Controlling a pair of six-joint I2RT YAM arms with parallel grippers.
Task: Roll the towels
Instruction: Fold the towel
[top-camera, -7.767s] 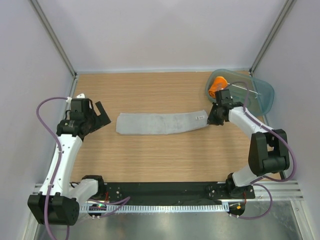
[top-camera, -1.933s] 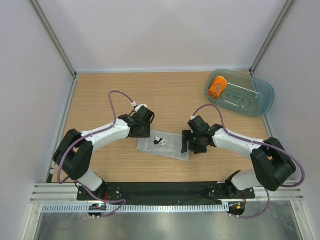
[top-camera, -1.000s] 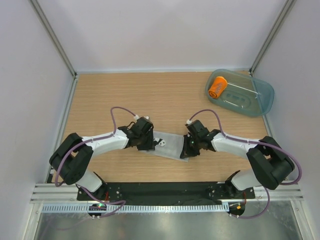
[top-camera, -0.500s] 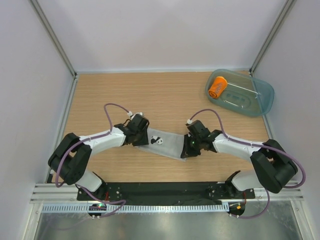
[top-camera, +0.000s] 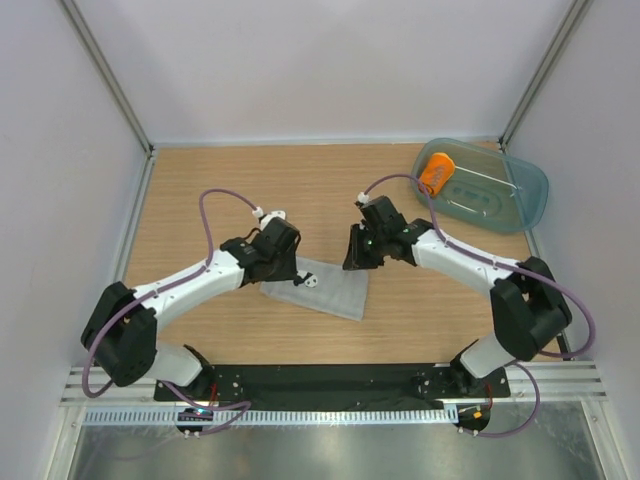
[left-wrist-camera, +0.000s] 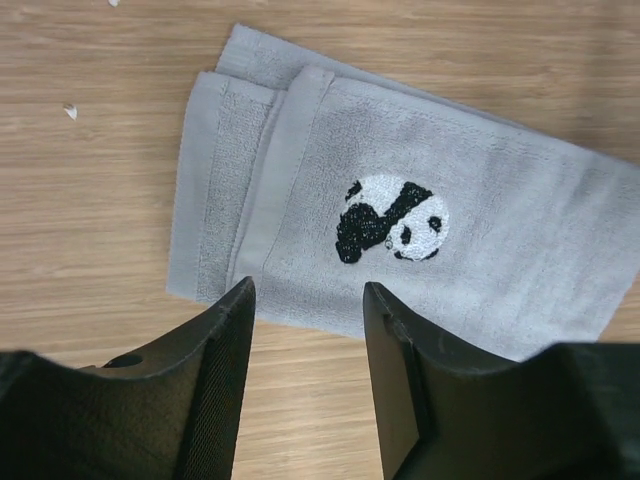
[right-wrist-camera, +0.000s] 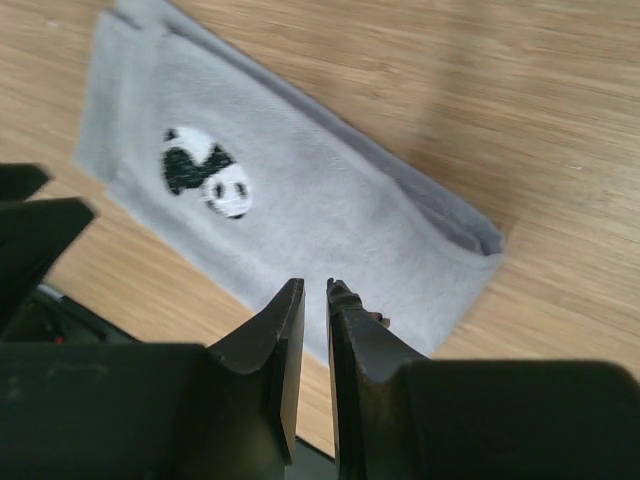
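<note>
At the left, the left tool (top-camera: 287, 268) is held over the left end of the light grey towel (top-camera: 325, 290), its jaws set moderately wide with nothing between them; in the left wrist view the fingers (left-wrist-camera: 225, 340) are seen just above the towel's near edge, and whether they touch it cannot be told. The grey towel (left-wrist-camera: 500, 230) is laid flat on the wooden surface (top-camera: 220, 190) near the middle, folded into a short oblong with stacked layers visible at its left end, and a black-and-white panda patch (left-wrist-camera: 393, 218) is shown on top. Just beside the towel's far right corner the right tool (top-camera: 357, 256) is poised, its jaws parted only by a narrow slit and nothing gripped. At the far right, the orange towel (top-camera: 435, 172) is seen rolled inside the translucent blue-green tub (top-camera: 528, 195).
</note>
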